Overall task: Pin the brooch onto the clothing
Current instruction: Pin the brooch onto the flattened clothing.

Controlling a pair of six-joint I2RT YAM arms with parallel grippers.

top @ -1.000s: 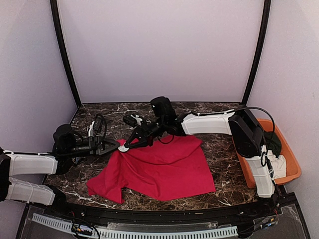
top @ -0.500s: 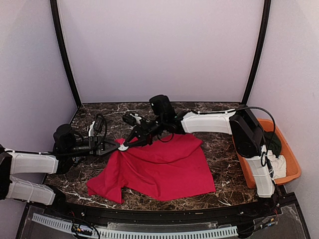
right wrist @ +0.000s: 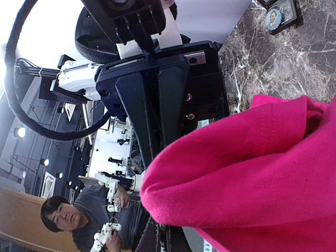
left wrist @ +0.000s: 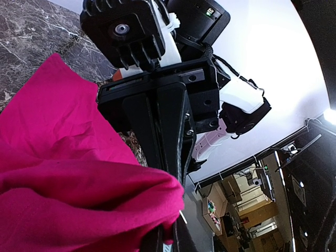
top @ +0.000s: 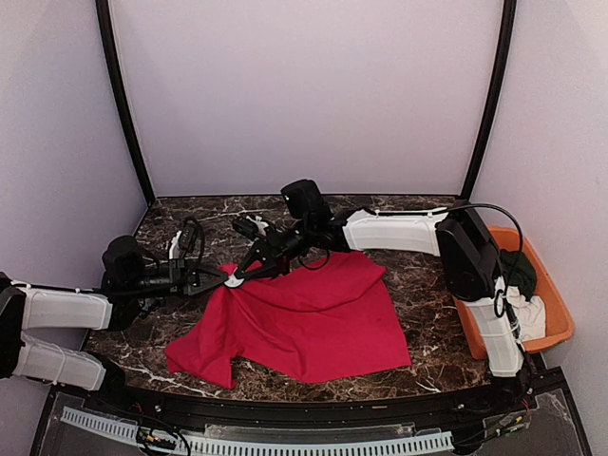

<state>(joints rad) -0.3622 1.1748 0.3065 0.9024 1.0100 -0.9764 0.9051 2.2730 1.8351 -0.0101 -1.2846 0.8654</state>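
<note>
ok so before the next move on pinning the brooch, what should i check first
1. left jaws shut on a corner of the red t-shirt: ok, the fabric bunches at their tips.
2. right jaws shut: ok. What they pinch: cannot tell, fabric covers the tips.
3. brooch in sight and lined up: cannot tell. Only a small pale speck shows where the two sets of jaws meet.
4. rest of the red t-shirt lying on the marble table: ok.
5. orange bin apart from the red t-shirt: ok.
</note>
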